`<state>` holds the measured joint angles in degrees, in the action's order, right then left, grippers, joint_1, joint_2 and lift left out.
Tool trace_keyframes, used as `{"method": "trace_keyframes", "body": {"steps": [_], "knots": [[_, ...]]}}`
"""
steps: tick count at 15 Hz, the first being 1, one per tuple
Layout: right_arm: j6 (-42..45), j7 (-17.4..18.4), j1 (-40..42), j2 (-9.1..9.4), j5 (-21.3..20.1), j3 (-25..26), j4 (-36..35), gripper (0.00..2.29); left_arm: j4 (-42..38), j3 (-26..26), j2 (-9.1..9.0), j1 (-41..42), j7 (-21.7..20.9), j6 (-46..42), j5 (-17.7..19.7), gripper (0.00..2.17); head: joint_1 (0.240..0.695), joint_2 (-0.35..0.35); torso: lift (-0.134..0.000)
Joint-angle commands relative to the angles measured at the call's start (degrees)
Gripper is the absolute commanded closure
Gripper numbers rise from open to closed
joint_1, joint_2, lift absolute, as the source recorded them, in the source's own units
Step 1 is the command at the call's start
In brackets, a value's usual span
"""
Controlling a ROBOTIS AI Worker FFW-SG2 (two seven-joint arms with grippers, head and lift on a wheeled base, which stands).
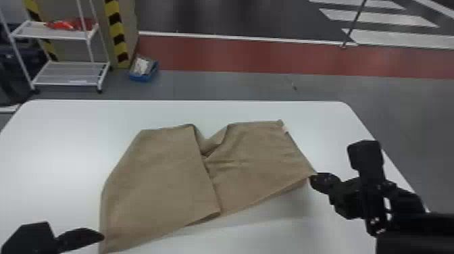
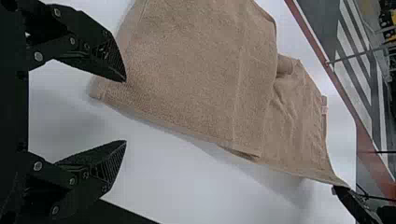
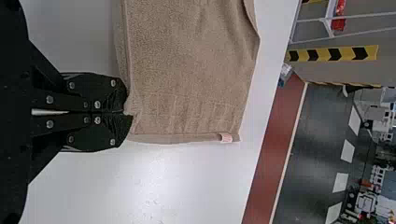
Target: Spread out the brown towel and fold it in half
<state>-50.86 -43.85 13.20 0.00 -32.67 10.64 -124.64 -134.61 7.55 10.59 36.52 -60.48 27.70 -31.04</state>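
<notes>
Looking soft (likely light), the brown towel (image 1: 162, 169) is best taken by corners; one is pinched in the right tool (image 3: 125, 112), the left tool (image 2: 125, 111) spread open.

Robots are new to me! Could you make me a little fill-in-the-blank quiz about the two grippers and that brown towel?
The robot's black right gripper has its jaws shut on a ____ of the brown cloth towel. The jaws of the black left gripper stand ____, holding nothing. The towel lies on a smooth, round-cornered table whose top is coloured ____. A small pale tag sits at the towel's edge on the robot's ____ side.

Missing words: corner; open; white; right.
</notes>
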Motion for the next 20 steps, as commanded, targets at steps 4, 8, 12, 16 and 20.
{"method": "trace_keyframes", "body": {"steps": [4,8,12,16,20], "knots": [[-0.08,-0.09,0.95,0.05,-0.20,0.00,-2.10,1.18,2.86,-0.26,1.01,-2.41,-0.43,-0.49,-0.51,0.36,0.695,-0.135,-0.128],[-0.08,-0.09,2.10,0.05,-0.90,0.00,-3.42,1.18,5.77,-1.05,2.15,-4.61,-0.78,-0.85,-0.34,0.48,0.695,-0.134,-0.128],[-0.08,-0.09,2.27,0.05,-1.08,0.18,-3.86,1.18,8.23,-1.57,2.94,-6.46,-1.57,-1.37,-0.51,0.48,0.695,-0.136,-0.128],[0.10,-0.18,2.18,0.05,-1.17,0.18,-3.86,1.18,9.10,-1.93,3.12,-7.16,-1.84,-1.72,-0.69,0.70,0.695,-0.137,-0.128],[-0.08,-0.18,2.18,0.05,-1.17,0.00,-3.86,1.18,10.07,-2.98,3.03,-7.34,-0.87,-1.72,-2.80,1.18,0.695,-0.137,-0.128]]}}
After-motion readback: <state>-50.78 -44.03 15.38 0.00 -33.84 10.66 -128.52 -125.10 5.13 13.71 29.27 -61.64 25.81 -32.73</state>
